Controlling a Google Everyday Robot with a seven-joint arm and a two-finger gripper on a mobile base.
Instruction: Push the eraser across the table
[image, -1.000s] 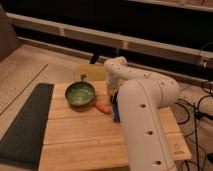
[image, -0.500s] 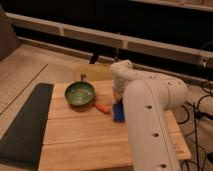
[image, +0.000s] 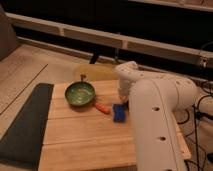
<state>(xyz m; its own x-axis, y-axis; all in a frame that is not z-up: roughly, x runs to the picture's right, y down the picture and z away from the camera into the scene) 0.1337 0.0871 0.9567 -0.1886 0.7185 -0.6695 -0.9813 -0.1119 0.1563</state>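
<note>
The eraser is the flat blue block on the table. My white arm (image: 150, 110) bends over the right side of the wooden table (image: 85, 135). Its end reaches down at the table's far right, just behind the flat blue block (image: 119, 113). The gripper sits down there behind the arm's casing, shut, and I cannot see anything in it. A small orange piece (image: 101, 108) lies left of the blue block.
A green bowl (image: 80, 94) stands at the far left-centre of the table. A dark grey mat (image: 25, 125) runs along the table's left edge. A yellowish shape (image: 95, 72) sits just beyond the far edge. Cables hang at the right (image: 202, 107).
The arm's upper end has swung slightly to the right, uncovering more of the blue block. The bowl, the orange piece and the block have not moved.
</note>
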